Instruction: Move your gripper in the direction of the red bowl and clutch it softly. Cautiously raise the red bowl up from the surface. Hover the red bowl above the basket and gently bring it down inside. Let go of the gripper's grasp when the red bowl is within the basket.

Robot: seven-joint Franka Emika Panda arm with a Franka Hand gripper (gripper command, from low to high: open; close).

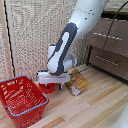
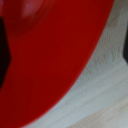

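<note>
The red bowl (image 1: 47,90) sits on the wooden surface just past the basket's far corner. My gripper (image 1: 54,85), a white block with dark blue-tipped fingers, is right down over it. In the wrist view the red bowl (image 2: 45,60) fills most of the picture. One dark finger shows at each side edge, set wide apart, with the gripper (image 2: 64,50) open across the bowl's rim. I cannot tell whether the fingers touch it. The red mesh basket (image 1: 15,111) with a blue rim stands at the exterior view's lower left and looks empty.
A yellow-orange snack packet (image 1: 77,83) lies on the floor just to the exterior view's right of the gripper. Dark wooden drawers (image 1: 107,50) stand at the back right, with a black cable hanging in front of them. A slatted wooden wall (image 1: 30,35) is behind.
</note>
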